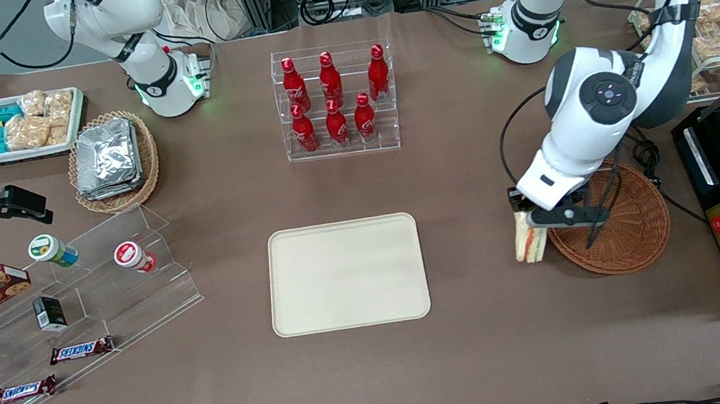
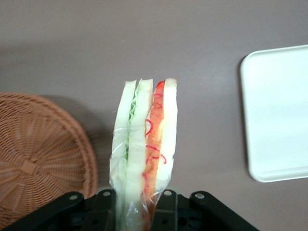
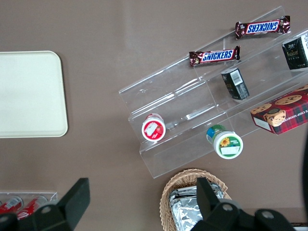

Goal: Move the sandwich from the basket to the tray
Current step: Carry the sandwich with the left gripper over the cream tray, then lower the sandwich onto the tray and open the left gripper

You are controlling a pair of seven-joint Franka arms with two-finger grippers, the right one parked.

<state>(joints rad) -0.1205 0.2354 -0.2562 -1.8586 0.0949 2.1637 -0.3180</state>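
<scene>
Front view is showing my gripper hanging just past the rim of the basket, on the side facing the tray. I am holding the sandwich between my fingers, which are closed on its upper end, so the wedge is hanging down with its filling edge showing red-orange and pale layers. It is sitting outside the basket, just beside the rim, and well apart from the tray. The basket is lying on the brown tabletop toward the working arm's end, nearly level with the tray.

Left wrist view is giving me the close look: the sandwich is standing out from between my fingers, wrapped in clear film, with white bread slices, a green layer and a red-orange layer. The basket and a rounded corner of the tray are flanking it, with bare tabletop under it.

A rack of red bottles is standing farther from the front camera than the tray.
</scene>
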